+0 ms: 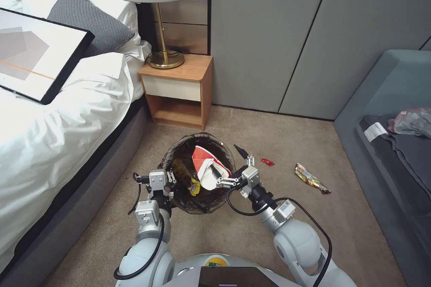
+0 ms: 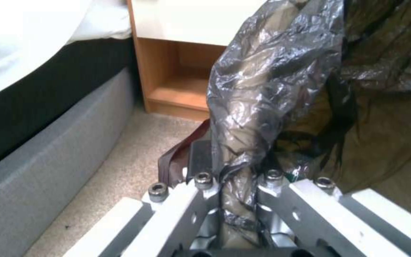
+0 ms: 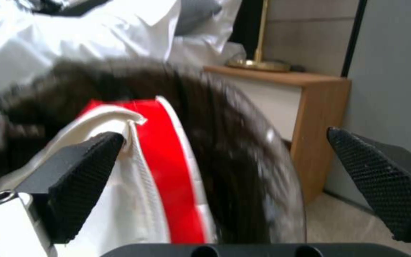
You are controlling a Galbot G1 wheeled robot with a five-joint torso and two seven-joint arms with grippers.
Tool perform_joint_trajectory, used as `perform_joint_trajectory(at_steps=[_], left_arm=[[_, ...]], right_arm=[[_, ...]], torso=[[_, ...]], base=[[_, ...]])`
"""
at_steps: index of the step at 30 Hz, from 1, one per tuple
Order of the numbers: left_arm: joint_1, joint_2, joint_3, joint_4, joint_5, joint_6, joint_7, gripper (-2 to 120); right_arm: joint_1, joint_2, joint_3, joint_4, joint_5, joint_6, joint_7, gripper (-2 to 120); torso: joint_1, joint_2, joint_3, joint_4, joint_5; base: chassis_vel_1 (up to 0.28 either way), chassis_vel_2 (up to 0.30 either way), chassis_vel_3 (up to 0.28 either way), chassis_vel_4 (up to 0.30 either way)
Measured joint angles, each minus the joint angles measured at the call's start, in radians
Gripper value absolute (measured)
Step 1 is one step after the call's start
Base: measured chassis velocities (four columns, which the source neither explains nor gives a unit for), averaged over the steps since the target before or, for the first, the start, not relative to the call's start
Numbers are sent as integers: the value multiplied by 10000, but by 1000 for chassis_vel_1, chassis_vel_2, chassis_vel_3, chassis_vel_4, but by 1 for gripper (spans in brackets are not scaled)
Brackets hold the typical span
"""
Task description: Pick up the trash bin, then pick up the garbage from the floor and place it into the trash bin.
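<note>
From the head view, the trash bin (image 1: pixel 197 175) hangs above the carpet in front of the robot, its dark bag liner folded over the rim. The left gripper (image 1: pixel 169 179) grips the bin's rim on the robot's left side. Inside the bin lie a red-and-white wrapper (image 1: pixel 207 166) and a yellow wrapper (image 1: pixel 194 185). The right gripper (image 1: pixel 226 167) reaches over the bin's right rim with its fingers spread wide, one fingertip over the red-and-white wrapper and the other outside the rim. On the carpet to the right lie a small red scrap (image 1: pixel 268 162) and, farther right, a multicoloured wrapper (image 1: pixel 312 178). A nightstand (image 1: pixel 177 91) stands beyond the bin, beside the bed (image 1: pixel 54 112).

In the left wrist view, the left gripper (image 2: pixel 236 178) has its fingers pressed together on the bag-covered rim of the bin (image 2: pixel 262 92) (crinkled liner bunches between them).

In the right wrist view, the right gripper (image 3: pixel 243 171) is spread wide; one black textured pad (image 3: pixel 84 167) touches the red-and-white wrapper (image 3: pixel 167 171), the other pad (image 3: pixel 381 178) hangs free beyond the blurred rim.
</note>
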Motion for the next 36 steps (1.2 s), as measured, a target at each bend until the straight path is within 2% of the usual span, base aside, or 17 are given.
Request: perform_joint_trajectory(at_steps=[19, 36], left_arm=[[1, 0, 0, 0, 0, 0, 0, 2], [0, 0, 0, 0, 0, 0, 0, 2]], right_arm=[[11, 150, 13, -548, -234, 178, -72, 100], [-414, 50, 675, -495, -217, 839, -19, 100]], torso=[[0, 0, 0, 0, 0], [0, 0, 0, 2, 0]], base=[[0, 0, 0, 0], [0, 0, 0, 0]])
